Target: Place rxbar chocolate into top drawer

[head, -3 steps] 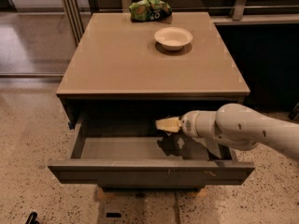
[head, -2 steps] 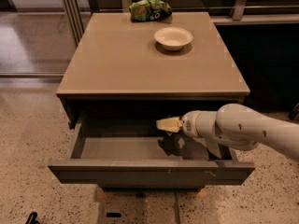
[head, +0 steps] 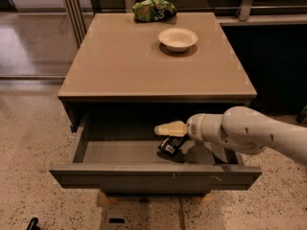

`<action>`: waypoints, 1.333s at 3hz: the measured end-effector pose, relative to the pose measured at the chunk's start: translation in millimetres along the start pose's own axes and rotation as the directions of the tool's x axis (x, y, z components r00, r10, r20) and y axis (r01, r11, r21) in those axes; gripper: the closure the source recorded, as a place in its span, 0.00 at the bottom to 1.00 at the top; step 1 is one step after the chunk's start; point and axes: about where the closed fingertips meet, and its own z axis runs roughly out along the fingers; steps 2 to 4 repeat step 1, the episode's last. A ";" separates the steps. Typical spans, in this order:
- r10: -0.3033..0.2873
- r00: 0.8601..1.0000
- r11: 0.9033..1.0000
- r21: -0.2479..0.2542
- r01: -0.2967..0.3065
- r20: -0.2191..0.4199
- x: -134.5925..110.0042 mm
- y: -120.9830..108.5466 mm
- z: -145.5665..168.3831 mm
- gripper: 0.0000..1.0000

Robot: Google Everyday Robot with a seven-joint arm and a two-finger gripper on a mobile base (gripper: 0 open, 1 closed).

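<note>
The top drawer (head: 153, 175) is pulled open below the tabletop. My gripper (head: 169, 129) reaches in from the right, inside the drawer's right half. Its cream fingers (head: 172, 128) are wide apart and point left. The rxbar chocolate (head: 171, 145), a black wrapper with a white label patch, is tilted right under the fingers, in the drawer, with its shadow beneath it. The gripper is open above the bar.
On the tan cabinet top (head: 120, 61) stand a white bowl (head: 178, 39) at the back right and a green snack bag (head: 153, 8) at the back edge. A dark counter wall stands to the right. Speckled floor lies to the left and in front.
</note>
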 end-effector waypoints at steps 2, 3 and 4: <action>0.000 1.000 1.000 0.000 0.000 0.000 0.0 0.0 0.0 0.00; 0.000 1.000 1.000 0.000 0.000 0.000 0.0 0.0 0.0 0.00; 0.000 1.000 1.000 0.000 0.000 0.000 0.0 0.0 0.0 0.00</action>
